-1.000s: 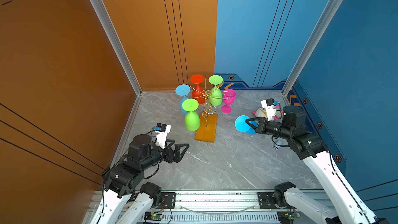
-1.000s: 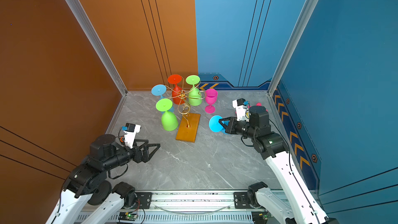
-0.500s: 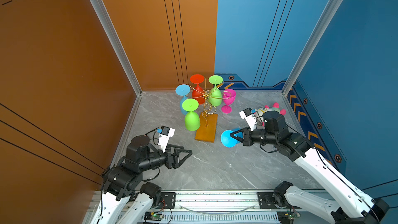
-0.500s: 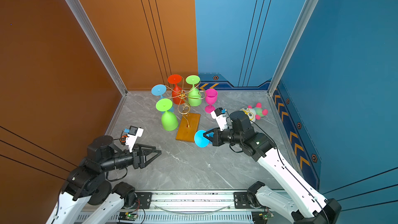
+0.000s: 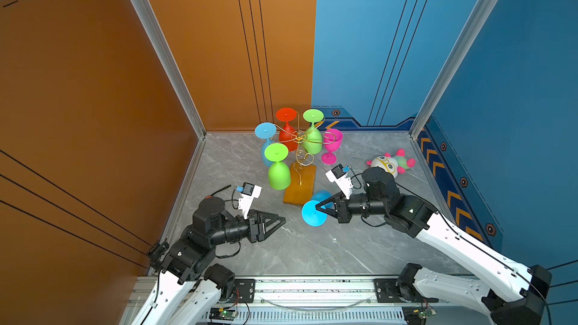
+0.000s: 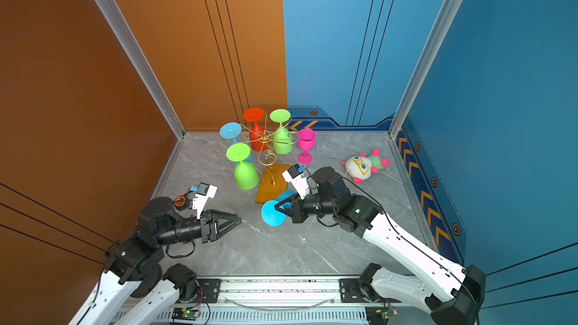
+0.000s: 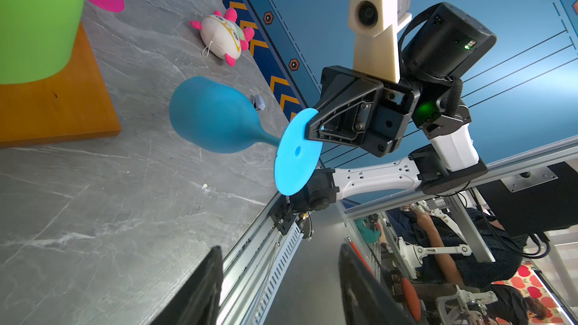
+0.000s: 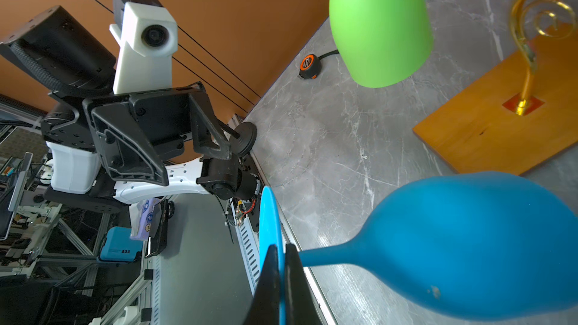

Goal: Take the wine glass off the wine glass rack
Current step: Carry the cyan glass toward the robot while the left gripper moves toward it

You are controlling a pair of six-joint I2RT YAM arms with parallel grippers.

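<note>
The wine glass rack (image 5: 299, 136) is gold wire on an orange-brown wooden base (image 5: 298, 186) (image 6: 270, 186). Several coloured glasses hang upside down from it: light blue (image 5: 265, 129), red (image 5: 286, 115) and two green (image 5: 276, 152). A blue wine glass (image 5: 313, 213) (image 6: 273, 213) (image 7: 212, 117) (image 8: 469, 245) is off the rack and lies tilted above the table by the base's near corner. My right gripper (image 5: 318, 207) (image 6: 277, 208) (image 8: 281, 246) is shut on the rim of its foot disc. My left gripper (image 5: 283, 221) (image 6: 239, 221) (image 7: 278, 250) points at it from the left, open and empty.
A pink glass (image 5: 332, 143) stands upright on the table right of the rack. A plush toy (image 5: 389, 164) lies at the right wall. An orange tape measure (image 6: 179, 201) (image 8: 308, 65) sits by the left wall. The metal rail (image 5: 312, 286) borders the front.
My right gripper has carried the blue glass leftward and nearer, from beside the plush toy to the base's near corner. The left gripper's jaws have narrowed and it has edged forward.
</note>
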